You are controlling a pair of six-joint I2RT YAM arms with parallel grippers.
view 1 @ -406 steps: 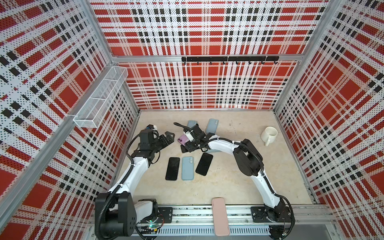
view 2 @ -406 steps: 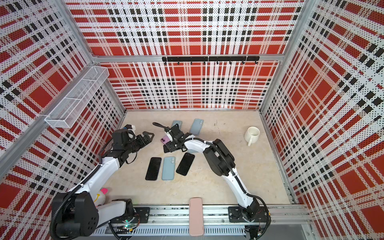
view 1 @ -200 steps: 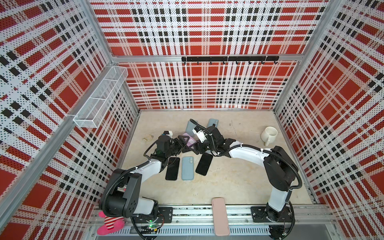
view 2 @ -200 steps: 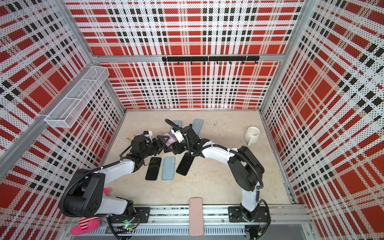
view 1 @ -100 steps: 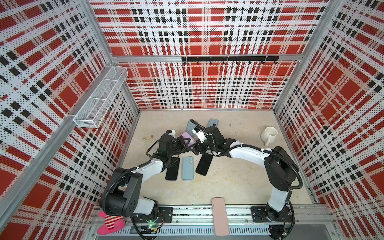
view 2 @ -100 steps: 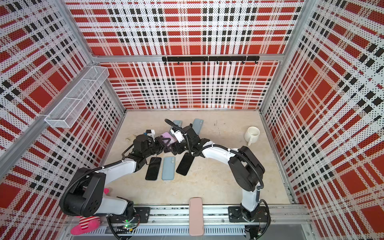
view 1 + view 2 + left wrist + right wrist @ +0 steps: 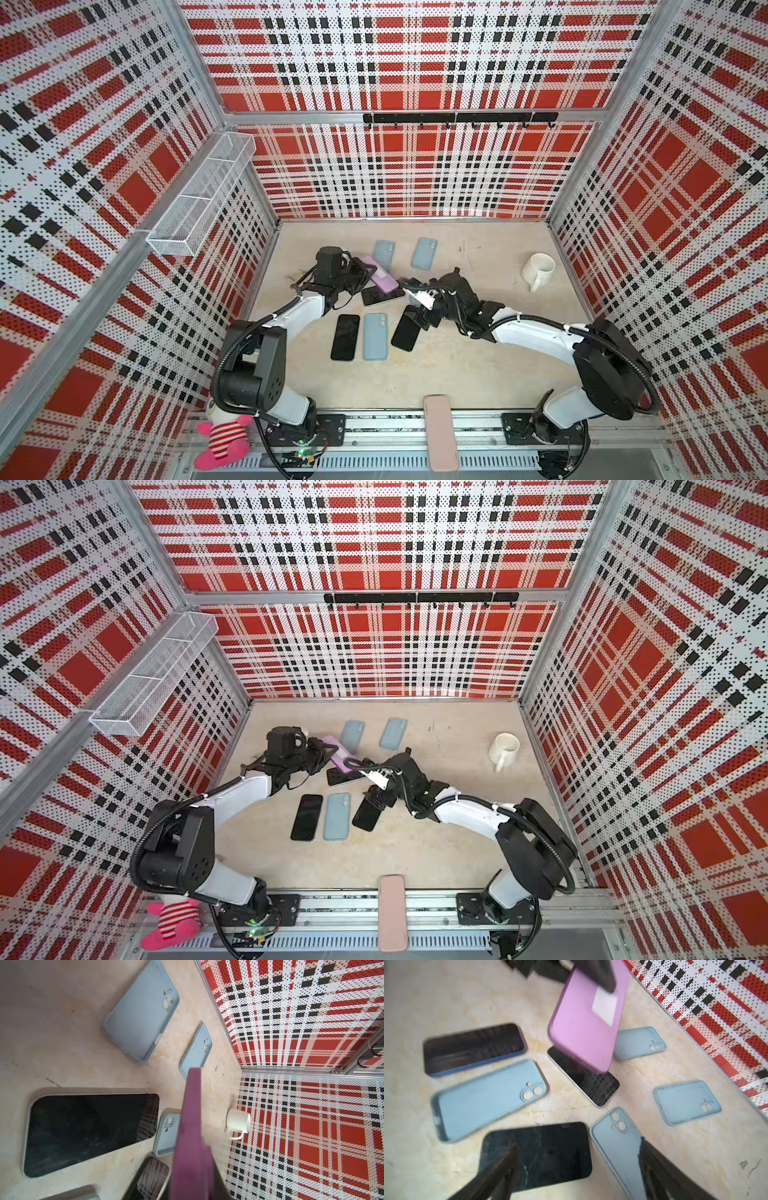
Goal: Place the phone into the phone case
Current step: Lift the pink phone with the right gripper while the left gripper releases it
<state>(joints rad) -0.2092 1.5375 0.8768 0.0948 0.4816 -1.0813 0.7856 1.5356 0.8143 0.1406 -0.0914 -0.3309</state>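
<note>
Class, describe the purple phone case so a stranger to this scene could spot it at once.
Start at the beige table inside the plaid walls and follow the left arm to its claw. It grips the purple case, tilted over a dark phone. The other cases on the table are pale blue.

left fingers (image 7: 601,975) pinched closed; right fingers (image 7: 500,1172) spread wide
</note>
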